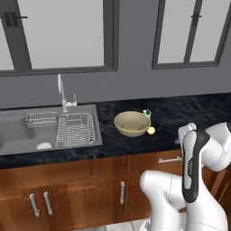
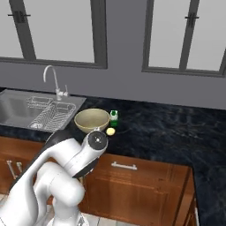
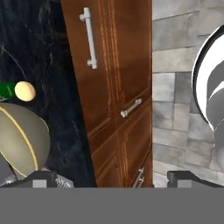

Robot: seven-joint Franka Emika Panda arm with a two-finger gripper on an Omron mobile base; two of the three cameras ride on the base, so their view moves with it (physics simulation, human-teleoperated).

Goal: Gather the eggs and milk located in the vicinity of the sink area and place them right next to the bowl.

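Observation:
The yellowish-tan bowl [image 1: 132, 123] [image 2: 92, 120] [image 3: 22, 135] stands on the dark counter just right of the sink [image 1: 18, 131] [image 2: 13, 108]. One pale egg [image 1: 151, 131] [image 2: 110, 131] [image 3: 25, 91] lies against the bowl's right side. The milk [image 1: 147, 113] [image 2: 114, 116] [image 3: 6, 89], a small white carton with a green cap, stands behind the egg and close to the bowl. My gripper [image 3: 116, 179] is open with nothing between its fingers. It hangs off the counter's front edge, over the cabinet doors, to the right of the bowl.
Wire dish racks [image 1: 74, 128] fill the right part of the sink, and a chrome faucet [image 1: 63, 94] rises behind it. Brown cabinet doors with metal handles [image 3: 89, 39] run under the counter [image 1: 189, 110]. A grey tiled floor [image 3: 175, 87] lies below.

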